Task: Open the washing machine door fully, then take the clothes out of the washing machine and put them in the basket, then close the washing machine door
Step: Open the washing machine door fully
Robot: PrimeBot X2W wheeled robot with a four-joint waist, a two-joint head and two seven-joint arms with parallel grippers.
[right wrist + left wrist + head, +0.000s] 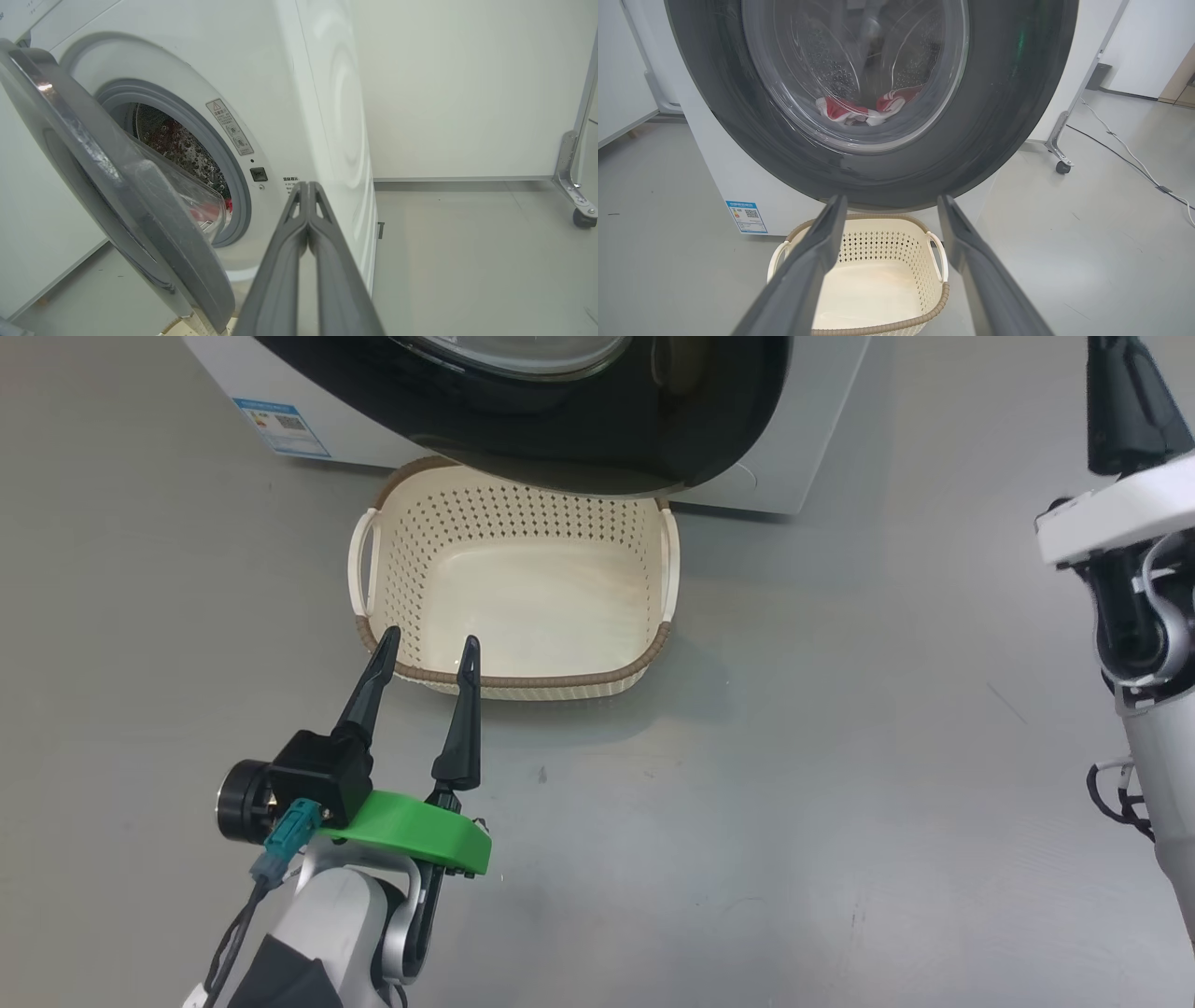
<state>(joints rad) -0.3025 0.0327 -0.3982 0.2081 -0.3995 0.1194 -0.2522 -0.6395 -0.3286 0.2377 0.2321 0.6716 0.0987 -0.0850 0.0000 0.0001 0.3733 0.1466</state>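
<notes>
Above the basket hangs the half-open washing machine door; left hand spread, right hand pressed together, empty, might slip off the glossy rim, door swinging back.

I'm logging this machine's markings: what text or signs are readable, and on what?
Nothing reads clearly.
Blue label with QR code, on the white washing machine front: too small.
Pale sticker with a warning triangle, beside the grey rubber-ringed drum mouth: blurred.
Small dark print below that sticker: blurred.
</notes>
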